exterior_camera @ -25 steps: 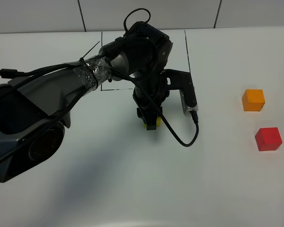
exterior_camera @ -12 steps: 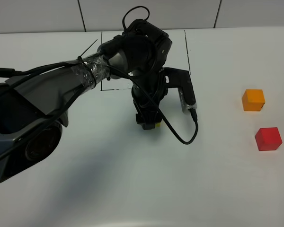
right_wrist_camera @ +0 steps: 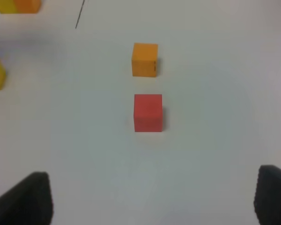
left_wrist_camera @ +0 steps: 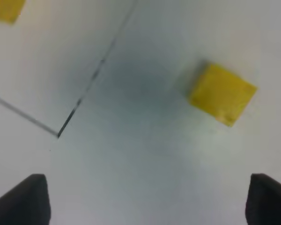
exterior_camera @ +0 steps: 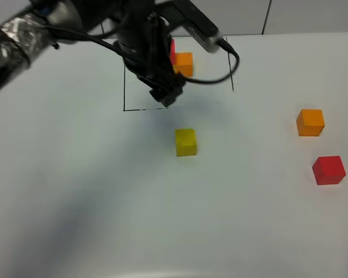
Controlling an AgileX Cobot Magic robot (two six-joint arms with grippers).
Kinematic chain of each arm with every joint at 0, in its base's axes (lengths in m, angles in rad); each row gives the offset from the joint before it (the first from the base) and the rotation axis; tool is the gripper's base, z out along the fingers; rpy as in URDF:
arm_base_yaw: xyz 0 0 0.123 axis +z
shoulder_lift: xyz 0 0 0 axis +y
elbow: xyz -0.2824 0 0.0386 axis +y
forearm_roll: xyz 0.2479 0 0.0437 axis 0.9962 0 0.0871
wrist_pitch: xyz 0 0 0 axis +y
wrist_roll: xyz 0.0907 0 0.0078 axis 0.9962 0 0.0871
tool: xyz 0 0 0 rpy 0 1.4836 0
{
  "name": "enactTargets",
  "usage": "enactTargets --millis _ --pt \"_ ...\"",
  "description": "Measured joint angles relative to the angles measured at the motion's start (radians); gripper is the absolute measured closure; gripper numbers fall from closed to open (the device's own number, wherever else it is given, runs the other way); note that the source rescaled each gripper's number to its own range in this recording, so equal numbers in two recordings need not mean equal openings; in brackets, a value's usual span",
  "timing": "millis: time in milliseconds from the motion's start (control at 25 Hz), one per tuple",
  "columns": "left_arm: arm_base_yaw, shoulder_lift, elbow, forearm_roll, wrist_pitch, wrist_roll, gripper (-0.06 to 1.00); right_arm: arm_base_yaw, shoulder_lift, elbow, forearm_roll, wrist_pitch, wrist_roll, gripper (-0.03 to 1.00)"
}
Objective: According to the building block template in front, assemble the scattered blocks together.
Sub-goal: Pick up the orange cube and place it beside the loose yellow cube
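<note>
Rising | left tool [exterior_camera: 163,97] jaws apart | yellow block [exterior_camera: 185,142] let go

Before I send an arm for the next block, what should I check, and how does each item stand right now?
1. Left gripper open and empty: ok.
2. Right gripper open and empty: ok.
3. Yellow cube standing free on the table: ok.
4. Orange cube and red cube apart, nothing over them: ok.
5. Template fully visible in the high view: not ok, the left arm covers part.
6. Cubes joined as in the template: not ok.
</note>
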Motion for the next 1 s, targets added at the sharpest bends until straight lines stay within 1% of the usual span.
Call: enactTargets --millis 120,240,400,480,560,720,880,1000 --pt "0.103 -0.118 0.129 0.027 0.000 -0.077 0.23 0.000 0.000 0.000 0.000 0.000 0.000 0.22" --pt "0.242 -0.271 0.308 0.036 -0.011 -0.152 0.25 0.000 0.000 0.000 0.000 0.000 0.000 0.22" --pt "0.433 -0.503 0.526 0.037 -0.120 -0.244 0.25 0.000 0.000 0.000 0.001 0.000 0.000 0.22" --pt "0.492 -0.622 0.622 0.030 -0.157 -0.259 0.25 0.000 0.000 0.000 0.001 0.000 0.000 0.22" --pt "0.516 -0.753 0.691 0.020 -0.176 -0.266 0.25 0.000 0.000 0.000 0.001 0.000 0.000 0.22" --pt "0.517 -0.969 0.804 -0.002 -0.176 -0.282 0.25 0.000 0.000 0.000 0.001 0.000 0.000 0.22" --pt "0.517 -1.168 0.917 -0.003 -0.161 -0.308 0.26 0.000 0.000 0.000 0.001 0.000 0.000 0.22" --pt "0.517 -1.319 0.997 -0.030 -0.161 -0.310 0.26 0.000 0.000 0.000 0.001 0.000 0.000 0.22"
